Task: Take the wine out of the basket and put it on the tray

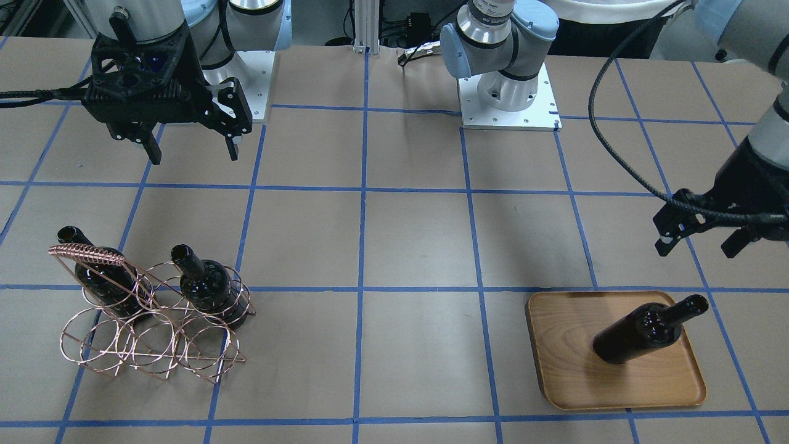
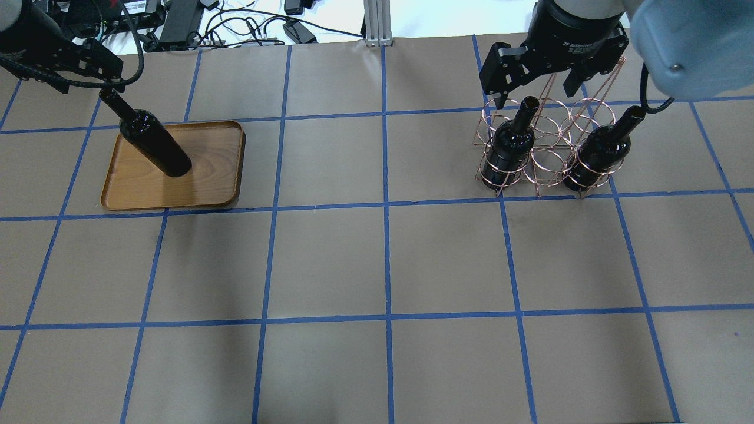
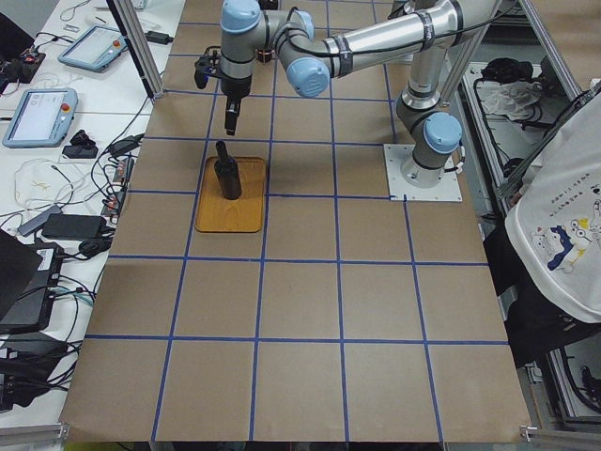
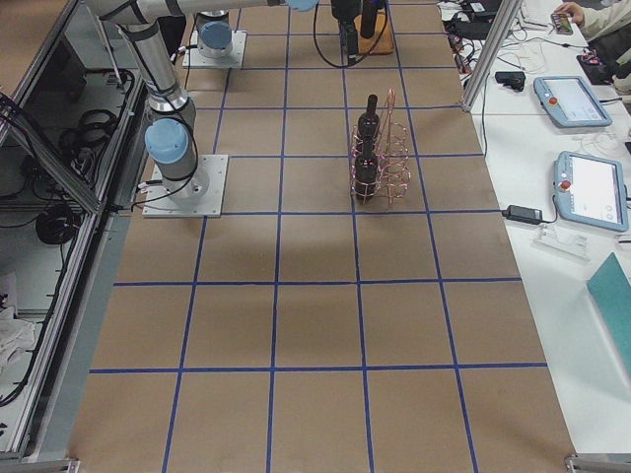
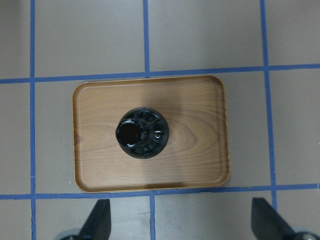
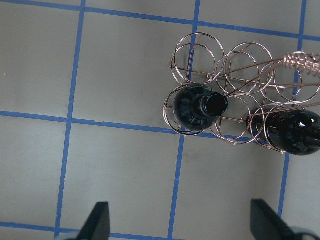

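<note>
One wine bottle (image 1: 647, 330) stands upright on the wooden tray (image 1: 573, 370), free of any gripper; the left wrist view looks down its mouth (image 5: 142, 132). My left gripper (image 1: 698, 246) is open and empty, above and slightly behind that bottle. Two more wine bottles (image 2: 511, 147) (image 2: 598, 153) stand in rings of the copper wire basket (image 2: 545, 171). My right gripper (image 2: 532, 94) is open and empty, high above the basket's far side. In the right wrist view both bottles (image 6: 197, 107) (image 6: 292, 130) lie below, ahead of the fingers (image 6: 97, 222).
The table is brown with blue tape grid lines. The two arm bases (image 1: 508, 92) stand at the robot's edge. The basket's coil-wrapped handle (image 1: 86, 254) rises beside one bottle. Cables and tablets lie beyond the far table edge (image 2: 235, 26).
</note>
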Tool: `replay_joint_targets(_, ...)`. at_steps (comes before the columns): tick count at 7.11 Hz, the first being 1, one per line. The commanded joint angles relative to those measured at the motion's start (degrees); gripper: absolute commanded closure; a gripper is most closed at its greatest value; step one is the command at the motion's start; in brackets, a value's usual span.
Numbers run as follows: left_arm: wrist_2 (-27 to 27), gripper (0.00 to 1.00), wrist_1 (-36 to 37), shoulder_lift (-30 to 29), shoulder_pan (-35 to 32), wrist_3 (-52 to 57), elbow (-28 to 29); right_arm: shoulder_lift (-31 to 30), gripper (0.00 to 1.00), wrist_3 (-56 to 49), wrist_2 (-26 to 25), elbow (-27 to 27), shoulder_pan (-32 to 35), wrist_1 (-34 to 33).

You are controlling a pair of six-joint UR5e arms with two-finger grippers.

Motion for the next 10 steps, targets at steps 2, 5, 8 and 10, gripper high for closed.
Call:
replay_joint_targets(2, 0.23, 0.0, -4.23, 7.06, -10.04, -16.46, 0.72, 0.03, 0.0, -0.2, 0.0, 0.0, 0.0, -0.11)
replay_joint_targets(5, 2.34, 0.0, -21.24, 7.43, -15.01, -20.79, 3.52, 0.03, 0.0, 0.06, 0.0, 0.0, 0.0, 0.15)
replay_joint_targets(8, 2.42, 0.0, -22.71, 7.25, -15.18, -20.87, 3.98, -0.06, 0.0, -0.02, 0.0, 0.0, 0.0, 0.24)
replay_joint_targets(10, 2.42, 0.0, -22.79, 7.42, -15.27, -20.88, 3.71, -0.06, 0.0, -0.2, -0.09, 0.0, -0.09, 0.07)
